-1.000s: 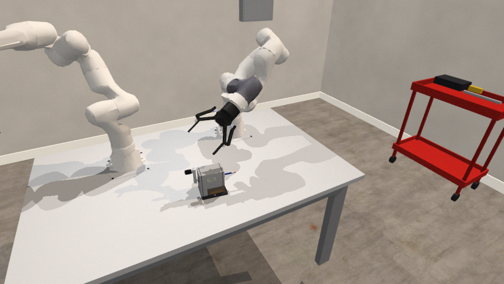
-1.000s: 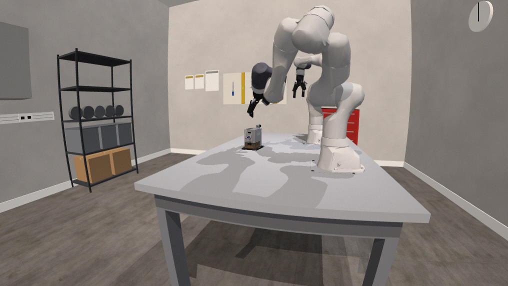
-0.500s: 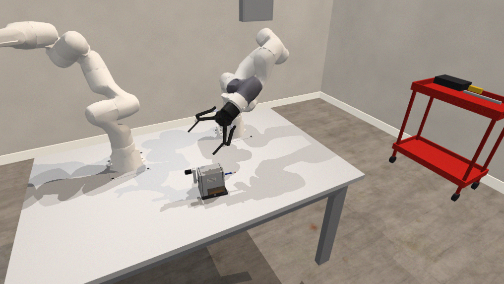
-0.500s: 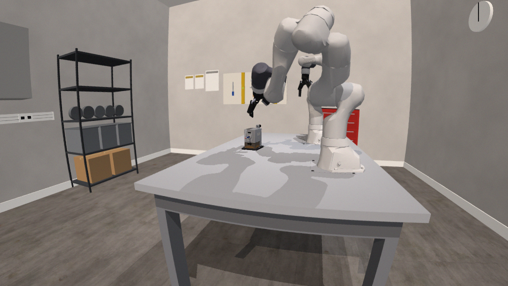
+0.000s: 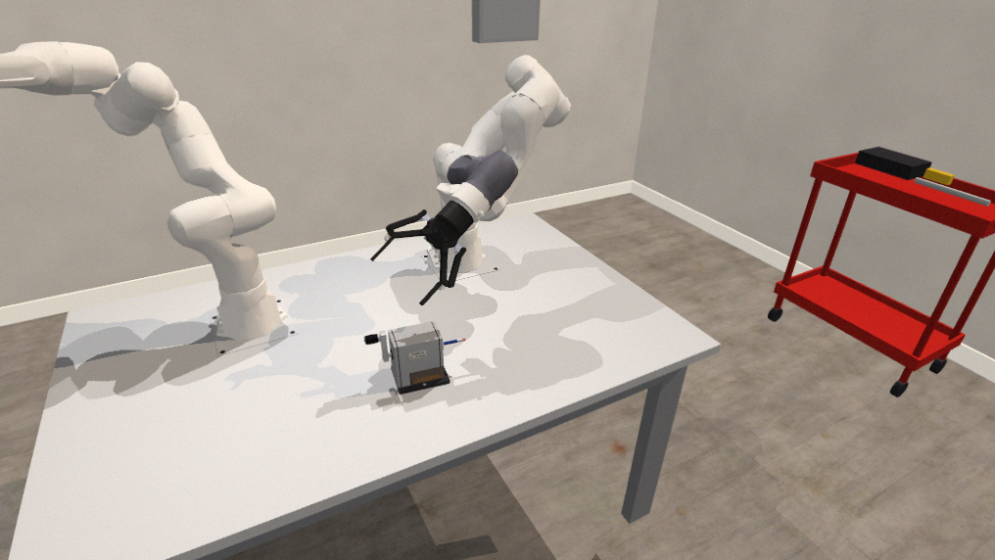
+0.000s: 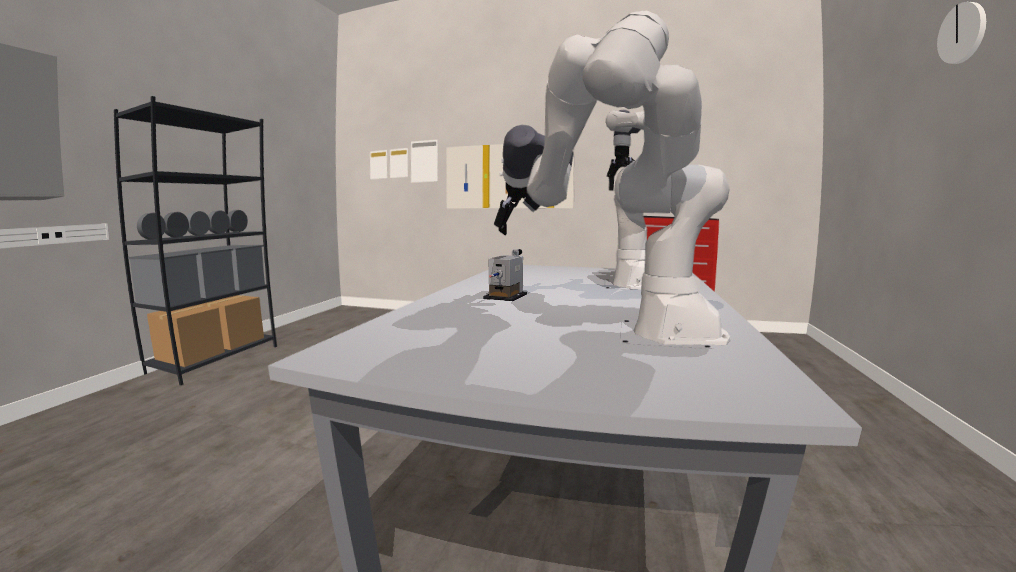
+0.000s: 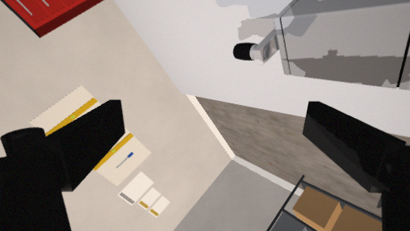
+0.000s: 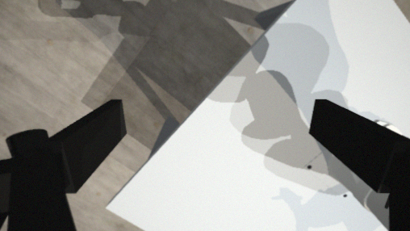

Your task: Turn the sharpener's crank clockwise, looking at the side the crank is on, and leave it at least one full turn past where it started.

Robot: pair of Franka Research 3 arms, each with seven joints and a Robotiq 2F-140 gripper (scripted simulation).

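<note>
My left fingers (image 5: 397, 281) (image 6: 501, 228) stood wide apart with nothing between them, raised above the bench (image 5: 209, 431) (image 6: 568, 419) (image 7: 210, 73) (image 8: 181, 174) and short of any contact with the work. Beyond them was the black knob (image 5: 370, 339) (image 6: 519, 251) (image 7: 243, 51), on the end of the crank (image 5: 385, 344) (image 7: 268, 50), its handle sticking out from the side of the sharpener and sitting high, near the top of the body. The sharpener (image 5: 417, 350) (image 6: 506, 273) (image 7: 343, 44) itself stood upright on the bench, with a pencil (image 5: 452, 341) poking out of the face opposite the crank. Farther off, my right fingers (image 6: 611, 181) were spread wide too, also holding nothing, up in the air and well apart from the sharpener. As for progress, nothing in view marked where the crank had started, so I could not tell whether any of the turn was done; with neither pair of fingers on the knob, no turning was under way. I judged that the whole job probably remained: bring my left fingers down to the knob, catch it, and carry it clockwise, as seen from the crank's side, through at least one full circle, then leave it past its starting place.
</note>
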